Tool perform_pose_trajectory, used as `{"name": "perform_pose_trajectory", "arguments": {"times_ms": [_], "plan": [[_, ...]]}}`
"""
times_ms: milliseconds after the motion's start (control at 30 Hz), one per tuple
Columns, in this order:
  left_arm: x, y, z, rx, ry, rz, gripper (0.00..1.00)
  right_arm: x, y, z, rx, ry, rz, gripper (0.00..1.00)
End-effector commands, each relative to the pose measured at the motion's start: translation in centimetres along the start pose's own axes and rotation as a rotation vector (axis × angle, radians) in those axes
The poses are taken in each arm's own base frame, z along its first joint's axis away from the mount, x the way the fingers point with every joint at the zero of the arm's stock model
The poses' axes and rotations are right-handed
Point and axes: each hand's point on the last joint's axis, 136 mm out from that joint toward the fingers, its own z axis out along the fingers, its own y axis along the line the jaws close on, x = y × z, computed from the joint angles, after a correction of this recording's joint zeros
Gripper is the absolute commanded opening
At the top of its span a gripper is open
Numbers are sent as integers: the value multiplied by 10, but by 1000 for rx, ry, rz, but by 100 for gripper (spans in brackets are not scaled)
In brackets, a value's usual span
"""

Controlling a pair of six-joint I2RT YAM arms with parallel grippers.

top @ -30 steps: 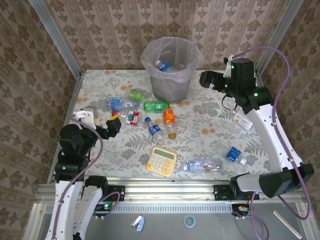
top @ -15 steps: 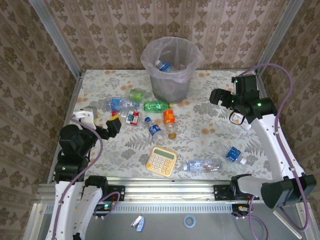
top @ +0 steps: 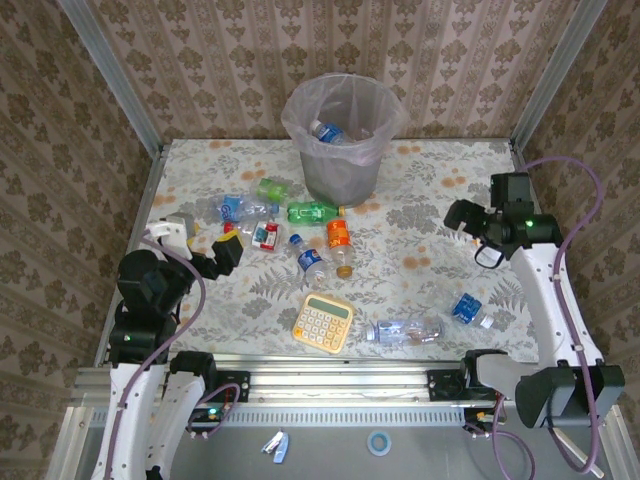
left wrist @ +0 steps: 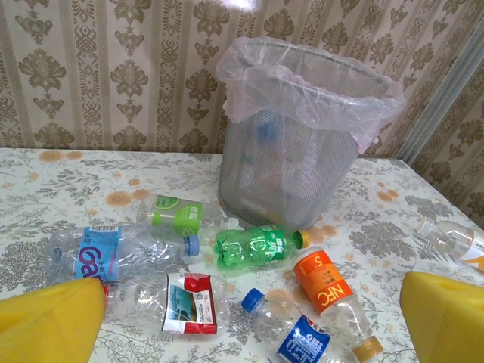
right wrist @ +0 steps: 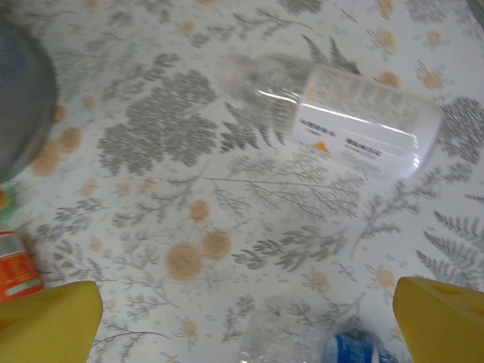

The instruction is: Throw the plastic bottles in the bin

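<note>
Plastic bottles (top: 312, 211) strewn near bin (top: 340, 175) | right wrist: white-label bottle (right wrist: 355, 125) | both jaws wide apart, empty

right wrist: white-labelled bottle (right wrist: 355, 125) ahead of the right claw (right wrist: 242, 321) is blurring, print unreadable | blue-labelled bottle (right wrist: 352, 352) between its fingers is running off the bottom edge | bin (right wrist: 19, 98) to its left is being cropped | left wrist: binned bottles (left wrist: 266, 134) ahead of the left claw (left wrist: 246, 318) are showing dimly | clear bottle (left wrist: 454, 240) to its right is being cut off
</note>
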Motion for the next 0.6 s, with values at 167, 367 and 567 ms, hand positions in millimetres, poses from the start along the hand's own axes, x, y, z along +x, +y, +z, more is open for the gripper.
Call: {"name": "perform_pose_trajectory", "arguments": {"times_ms": [167, 367, 567], "plan": [[-5, -6, -2, 28, -33, -2, 100, 17, -44, 16, 135, 36, 71, 100], [-6, -7, -3, 33, -34, 2, 100, 16, -63, 36, 150, 45, 173, 100], [-5, -7, -3, 32, -32, 1, 100, -15, -56, 45, 120, -10, 9, 100]]}}
